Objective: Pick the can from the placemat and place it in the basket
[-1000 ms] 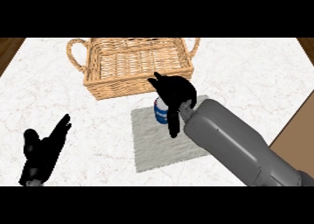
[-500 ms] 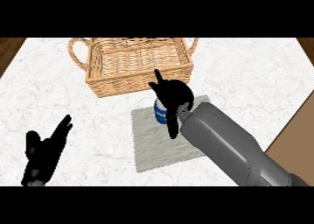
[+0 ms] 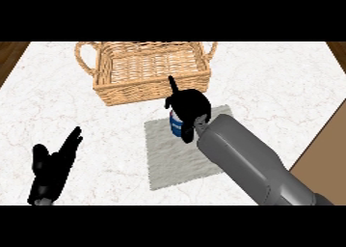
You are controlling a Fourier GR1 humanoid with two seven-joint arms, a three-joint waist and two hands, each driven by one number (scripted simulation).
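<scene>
Since 1 s ago the right arm has shifted a bit left, toward the can, and its fingers have begun to curl; can, mat, basket and left hand look unchanged.

Black right hand [image 3: 187, 103] is at the right side of the small blue-and-white can [image 3: 175, 126], covering its right part; one finger sticks up toward the basket. Fingers look curled down round the can w/ thumb in view on the near side, so probably closed on it, though contact on the far side can't be seen.

Can stands upright, long axis vertical, at the far edge of the grey rectangular cloth placemat [image 3: 182, 154], just left of the hand. Woven tan wicker basket w/ handles [image 3: 150, 89] is just beyond the mat, so the carry is short: up, then fwd and slightly left.

Black left hand [image 3: 53, 166] rests open at lower left on the white marble counter [image 3: 275, 77], well apart from the can; right hand is clearly the nearer one.
</scene>
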